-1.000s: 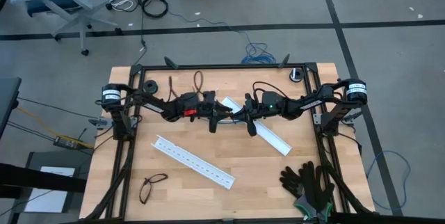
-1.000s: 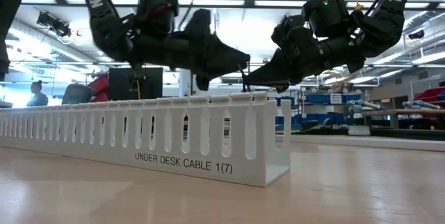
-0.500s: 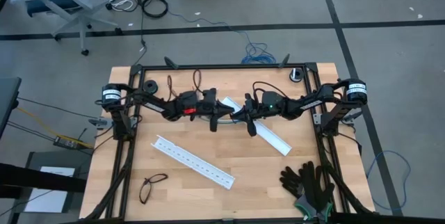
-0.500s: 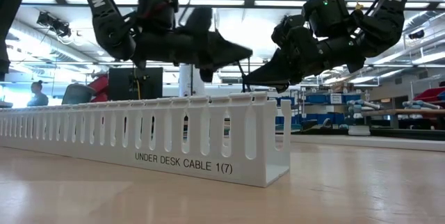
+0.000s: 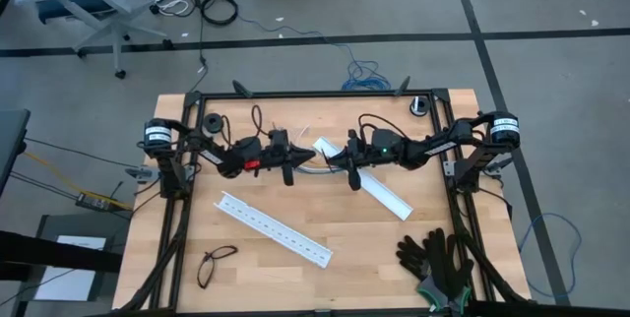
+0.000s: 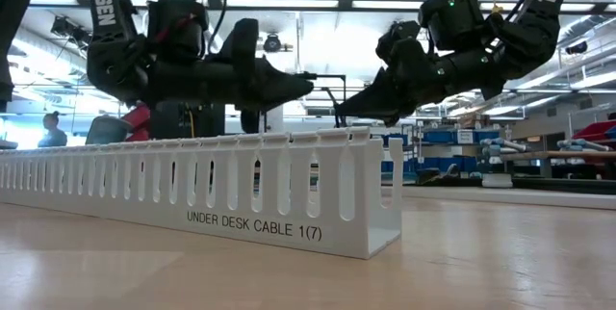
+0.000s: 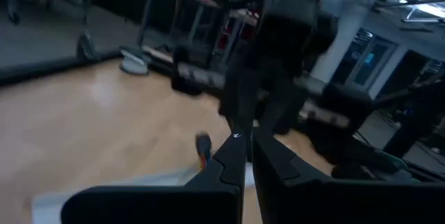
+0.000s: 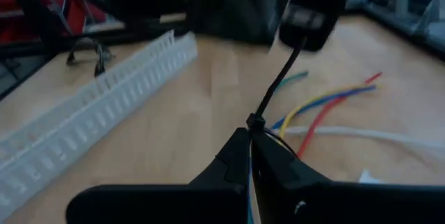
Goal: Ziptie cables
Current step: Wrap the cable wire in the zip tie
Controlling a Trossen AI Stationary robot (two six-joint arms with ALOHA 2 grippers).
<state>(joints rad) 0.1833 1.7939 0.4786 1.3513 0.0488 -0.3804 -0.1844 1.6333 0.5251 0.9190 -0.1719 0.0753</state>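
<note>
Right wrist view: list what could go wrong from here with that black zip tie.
1. The right gripper pinches the thin black plastic zip tie only at its fingers' very tips; a pull may slip it free.
2. The loose blue, yellow and red wires fan out on the table, so some might end up unbundled.
3. The left gripper sits close; they could collide.

Wooden table point(image 5: 374, 243), two white rails, one perforated, eyeglasses point(image 5: 216, 264), black gloves point(image 5: 436, 258), loose cables point(image 8: 327, 106)

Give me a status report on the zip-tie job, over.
Both end effectors shut, raised mid-table: left end effector, right end effector pinching thin black zip tie. Loose multicoloured thin-wire cables on table below. White perforated plastic rail beside them.
</note>
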